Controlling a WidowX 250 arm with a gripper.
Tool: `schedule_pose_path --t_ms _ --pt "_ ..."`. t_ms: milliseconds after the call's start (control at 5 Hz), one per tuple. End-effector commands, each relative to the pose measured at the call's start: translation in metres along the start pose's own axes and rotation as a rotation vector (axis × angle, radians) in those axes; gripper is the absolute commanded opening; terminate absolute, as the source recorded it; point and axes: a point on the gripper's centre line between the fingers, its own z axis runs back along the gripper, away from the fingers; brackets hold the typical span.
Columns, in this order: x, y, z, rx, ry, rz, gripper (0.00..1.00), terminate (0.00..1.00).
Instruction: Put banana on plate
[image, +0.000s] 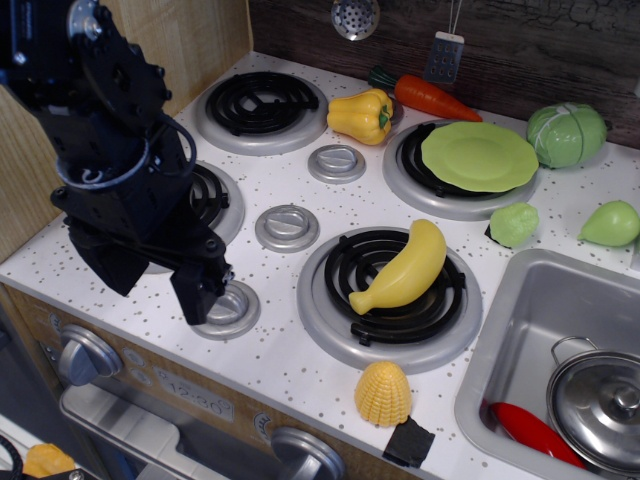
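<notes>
The yellow banana (405, 268) lies across the front right burner (390, 300), stem end toward the front left. The light-green plate (480, 156) rests flat on the back right burner, empty, just behind the banana. My black gripper (160, 280) hangs over the front left of the stove top, by the left burner and a silver knob (230, 308). Its fingers (205, 290) look spread apart with nothing between them. It is well to the left of the banana and the plate.
A yellow bell pepper (362, 115) and a carrot (430, 97) lie at the back. A green cabbage (566, 134), a small green vegetable (513, 224) and a green pear (612, 224) sit right of the plate. A corn piece (383, 392) is at the front edge. The sink (520, 330) holds a lidded pot (605, 405).
</notes>
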Motion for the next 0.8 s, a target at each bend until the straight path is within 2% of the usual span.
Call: schedule_pose_path --t_ms 0,400,600 --pt "0.0 0.0 0.0 0.0 0.0 0.0 1.0 0.0" --pt "0.065 -0.054 0.001 0.038 0.042 -0.071 1.0 0.0" --pt "0.088 -0.08 -0.006 0.029 0.01 -0.077 1.0 0.0"
